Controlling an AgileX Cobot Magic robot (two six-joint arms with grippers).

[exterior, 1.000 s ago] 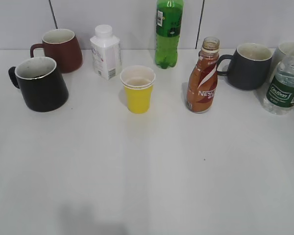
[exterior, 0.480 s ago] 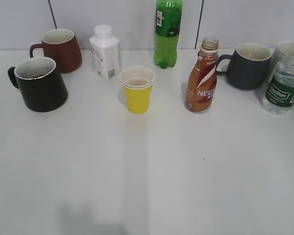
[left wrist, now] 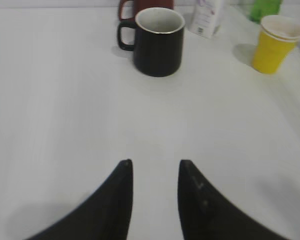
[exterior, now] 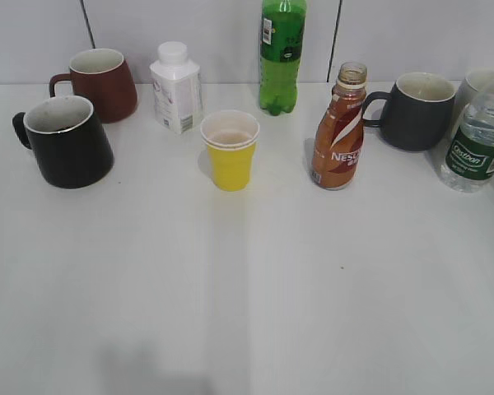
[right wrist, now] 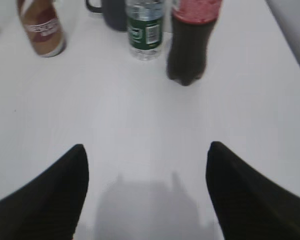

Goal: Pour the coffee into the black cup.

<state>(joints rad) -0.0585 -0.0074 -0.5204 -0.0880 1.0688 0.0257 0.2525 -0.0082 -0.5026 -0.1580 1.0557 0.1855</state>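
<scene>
While both grippers hover parted and empty, the uncapped coffee bottle point(exterior: 338, 131) stands upright, mouth skyward, on the white table point(exterior: 247, 288) below a grey wall point(exterior: 412, 37).

The near half of the table point(exterior: 247, 313) lies bare. Along the far edge, a yellow paper cup point(exterior: 230, 150) stands between the black cup point(exterior: 68, 141) and the coffee bottle point(exterior: 339, 128). A maroon mug point(exterior: 101, 82) crowds just behind the black cup; a milk bottle point(exterior: 176, 87) stands near.
</scene>
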